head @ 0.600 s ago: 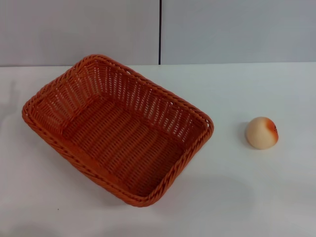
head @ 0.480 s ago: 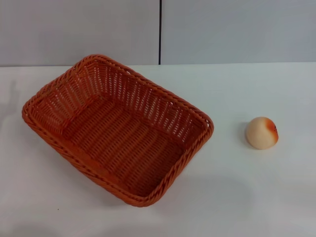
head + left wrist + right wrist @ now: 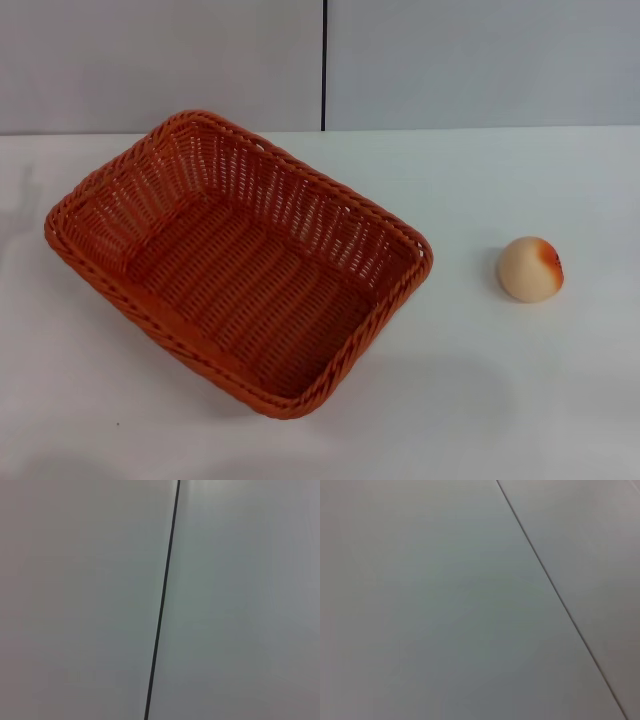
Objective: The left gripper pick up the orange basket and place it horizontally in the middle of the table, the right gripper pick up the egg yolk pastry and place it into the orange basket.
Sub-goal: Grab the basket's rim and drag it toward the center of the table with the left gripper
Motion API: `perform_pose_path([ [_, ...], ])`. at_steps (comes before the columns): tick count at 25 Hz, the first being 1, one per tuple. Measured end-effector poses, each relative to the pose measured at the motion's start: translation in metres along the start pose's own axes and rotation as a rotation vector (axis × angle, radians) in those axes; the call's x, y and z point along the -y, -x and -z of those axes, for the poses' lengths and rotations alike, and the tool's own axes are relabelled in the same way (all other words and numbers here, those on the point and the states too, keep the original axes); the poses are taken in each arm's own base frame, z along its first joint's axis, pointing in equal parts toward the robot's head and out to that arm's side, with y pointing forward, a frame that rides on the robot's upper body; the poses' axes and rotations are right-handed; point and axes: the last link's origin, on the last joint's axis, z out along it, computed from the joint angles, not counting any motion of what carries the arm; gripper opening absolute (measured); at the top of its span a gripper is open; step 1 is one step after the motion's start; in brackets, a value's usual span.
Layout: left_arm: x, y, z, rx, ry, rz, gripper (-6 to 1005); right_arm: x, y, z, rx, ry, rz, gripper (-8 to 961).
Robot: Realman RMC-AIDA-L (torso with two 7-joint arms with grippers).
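The orange basket (image 3: 235, 260) lies on the white table (image 3: 480, 400), left of centre in the head view, turned at an angle with one corner toward the back wall. It is empty. The egg yolk pastry (image 3: 531, 268) sits on the table to the right of the basket, apart from it, its orange-red blotch facing right. Neither the left gripper nor the right gripper shows in any view. Both wrist views show only a plain grey wall with a thin dark seam (image 3: 162, 600).
A grey wall (image 3: 160, 60) with a vertical dark seam (image 3: 324, 65) runs behind the table's far edge. White tabletop stretches between the basket and the pastry and along the front.
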Motion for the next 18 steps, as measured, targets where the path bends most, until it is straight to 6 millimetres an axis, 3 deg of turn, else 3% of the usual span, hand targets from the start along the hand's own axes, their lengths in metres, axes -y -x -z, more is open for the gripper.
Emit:
perform_pose_path([
  [6,0.006,-0.004,-0.006,0.0,0.043,0.078,707,-0.004,-0.004,-0.001,-0.008,-0.001,-0.018,727],
  [9,0.013,-0.009,-0.023,0.05,0.154,0.198,708,-0.005,-0.007,0.0,-0.017,-0.006,-0.031,727],
  [11,0.013,-0.009,-0.023,0.05,0.154,0.198,708,-0.005,-0.008,0.001,-0.02,-0.009,-0.034,726],
  [14,0.008,-0.018,-0.07,0.276,0.475,0.297,708,-0.005,-0.01,0.002,-0.029,-0.014,-0.039,726],
  [15,0.008,-0.018,-0.07,0.276,0.475,0.297,708,-0.005,-0.011,0.003,-0.033,-0.017,-0.041,726],
  [18,-0.004,-0.025,-0.103,0.488,0.671,0.315,708,-0.005,-0.013,0.002,-0.047,-0.023,-0.043,726],
])
